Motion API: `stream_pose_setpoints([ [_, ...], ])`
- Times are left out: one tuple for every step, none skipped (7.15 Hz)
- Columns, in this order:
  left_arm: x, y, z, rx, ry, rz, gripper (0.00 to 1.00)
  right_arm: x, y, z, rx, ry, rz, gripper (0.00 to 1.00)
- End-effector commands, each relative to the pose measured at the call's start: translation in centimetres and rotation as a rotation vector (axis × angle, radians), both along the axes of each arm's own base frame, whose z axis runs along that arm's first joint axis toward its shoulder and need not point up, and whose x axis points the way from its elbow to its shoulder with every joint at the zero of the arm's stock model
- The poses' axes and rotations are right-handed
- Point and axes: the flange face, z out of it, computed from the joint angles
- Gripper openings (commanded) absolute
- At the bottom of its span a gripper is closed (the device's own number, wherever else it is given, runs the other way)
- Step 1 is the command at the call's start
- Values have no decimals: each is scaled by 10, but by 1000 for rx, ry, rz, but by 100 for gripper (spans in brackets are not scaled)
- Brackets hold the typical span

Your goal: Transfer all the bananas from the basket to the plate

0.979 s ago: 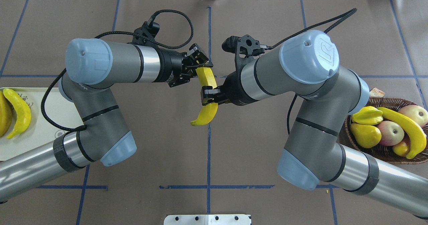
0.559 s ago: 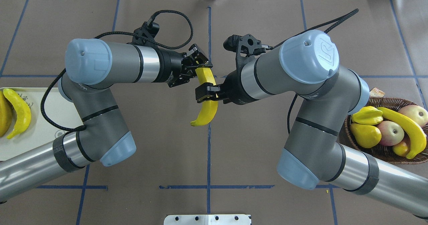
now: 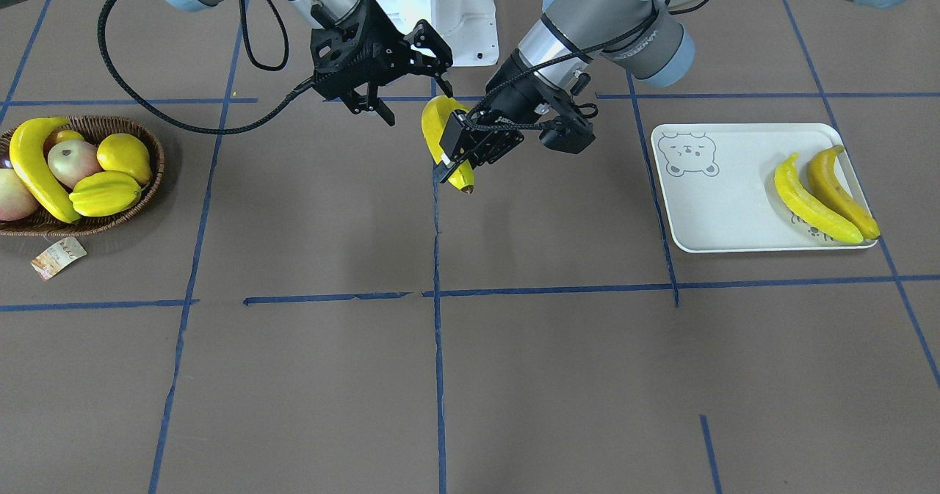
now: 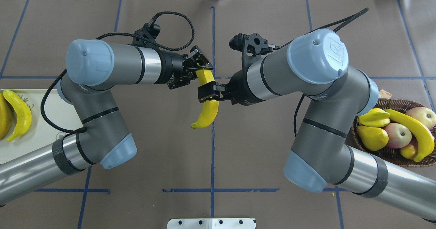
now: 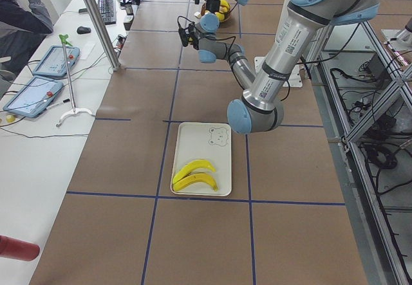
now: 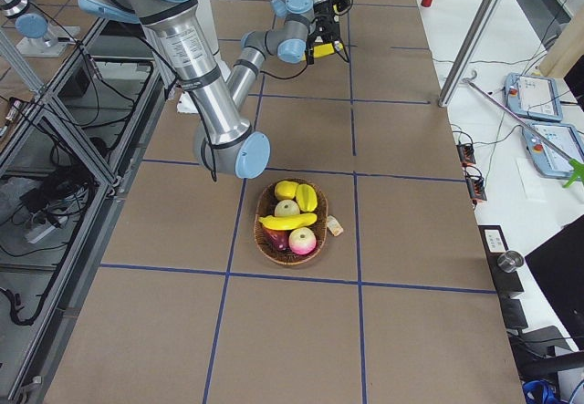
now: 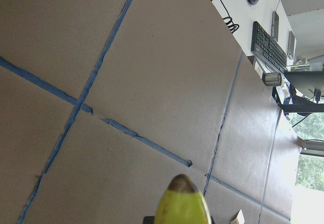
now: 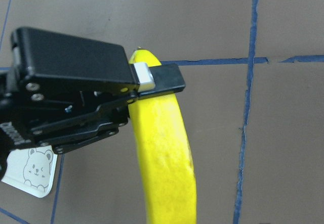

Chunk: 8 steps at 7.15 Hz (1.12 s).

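Release mattered: jaws of the left gripper (image 4: 201,71) clamped the banana (image 4: 209,111), while those of the right gripper (image 4: 205,93) stood apart. Backing the right arm straight off, without brushing it, looked wisest.

The desk (image 3: 558,376) wears a matt brown covering, paper-like and faintly creased, crossed by blue tape. The banana (image 4: 208,111) is smooth, glossy yellow with a dull dark tip. The left end effector (image 4: 201,69) and right end effector (image 4: 205,94) are matt black plastic; the left one's pad (image 8: 143,76) looks like bare metal. In the front-facing view, the basket (image 3: 150,178) at 9 o'clock is rough brown wicker, and the plate (image 3: 734,208) at 3 o'clock is smooth white with a slight sheen.
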Motion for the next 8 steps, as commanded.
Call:
stream_pose_setpoints([
  [-3,-13,16,-27,-186,-1,0,16,3,13,-7,10,7,99],
  [-11,-21,23,-44,-262,-6,0,30,5,27,-16,20,12,99],
  [-31,-19,46,-93,-344,-11,0,44,-5,42,-53,64,26,99],
  [-44,-8,63,-158,-482,19,0,51,-11,48,-86,127,32,99],
  [-55,-1,71,-161,-628,75,0,58,-17,55,-122,177,46,100],
  [-68,-8,77,-187,-669,67,0,65,-24,58,-114,196,39,100],
  [-87,-16,97,-233,-679,54,0,80,-35,75,-124,239,36,100],
  [-120,-26,132,-337,-670,65,0,97,-48,81,-119,272,17,100],
])
